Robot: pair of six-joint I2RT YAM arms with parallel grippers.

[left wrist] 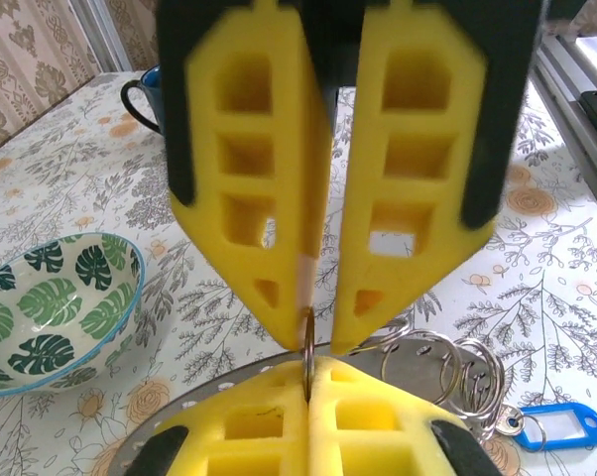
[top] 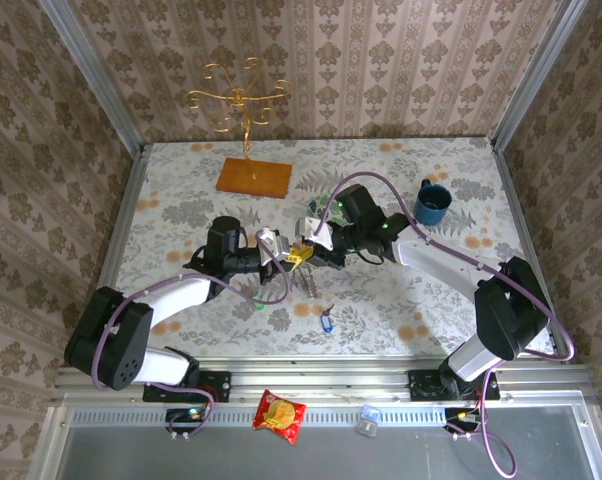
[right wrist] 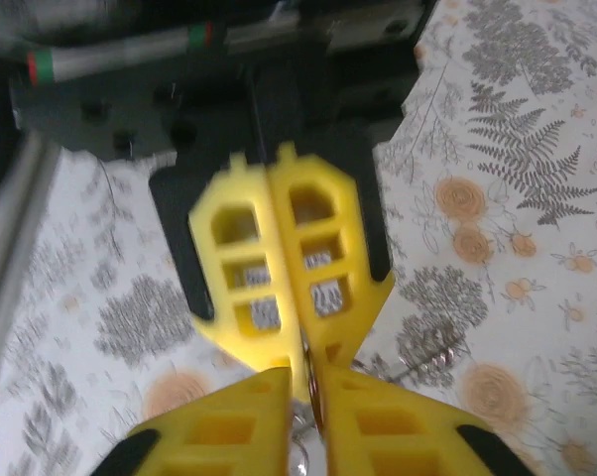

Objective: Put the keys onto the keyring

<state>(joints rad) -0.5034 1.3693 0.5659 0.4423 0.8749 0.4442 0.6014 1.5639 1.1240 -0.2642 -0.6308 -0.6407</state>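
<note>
Left gripper [left wrist: 308, 369] nearest in my left wrist view: yellow fingers pressed together on thin edge of keyring [left wrist: 306, 332], held edge-on. Right gripper [left wrist: 318, 342] faces it, fingers slightly apart, ring edge in gap. Right wrist view blurred, shows me same narrow slit. Blue key [left wrist: 566, 426] on table [left wrist: 556, 248] beside wire loops [left wrist: 447, 367]; bowl [left wrist: 51, 307] on left. Top view adds green key [top: 259, 306], lying apart from blue key.
</note>
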